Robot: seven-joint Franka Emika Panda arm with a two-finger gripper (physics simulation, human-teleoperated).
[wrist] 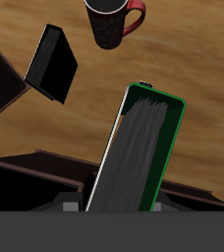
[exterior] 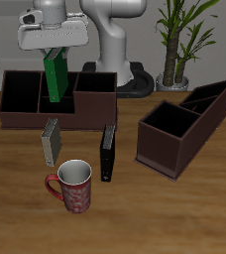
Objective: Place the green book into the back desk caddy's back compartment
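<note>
The wooden table [exterior: 184, 213] carried all items under inspection. The back desk caddy [exterior: 16, 109], a long, low, dark brown box with a stepped top, stood along the far side of the table. A second, slant-topped brown caddy [exterior: 179, 134] stood apart from it, set at an angle, near a potted plant [exterior: 179, 40] at the far edge.

The gripper [exterior: 54, 50] hung over the middle section of the back desk caddy. Its fingers were closed on the upper end of the green book [exterior: 55, 77], which was held upright with a slight tilt, clear of the table. The book's lower end sat at the level of the caddy's middle cells; whether it had entered a cell or touched its walls could not be determined from either view. In the wrist view the green book [wrist: 139, 148] showed its green cover edge and grey-white page edges, extending away from the camera above the dark caddy wall.

On the open table nearer the front edge, a grey book [exterior: 51, 142] stood just in front of the long caddy. A black book [exterior: 107, 152] stood beside it, well apart. A red patterned mug [exterior: 71, 186] stood nearest the front edge, between the two books.
</note>
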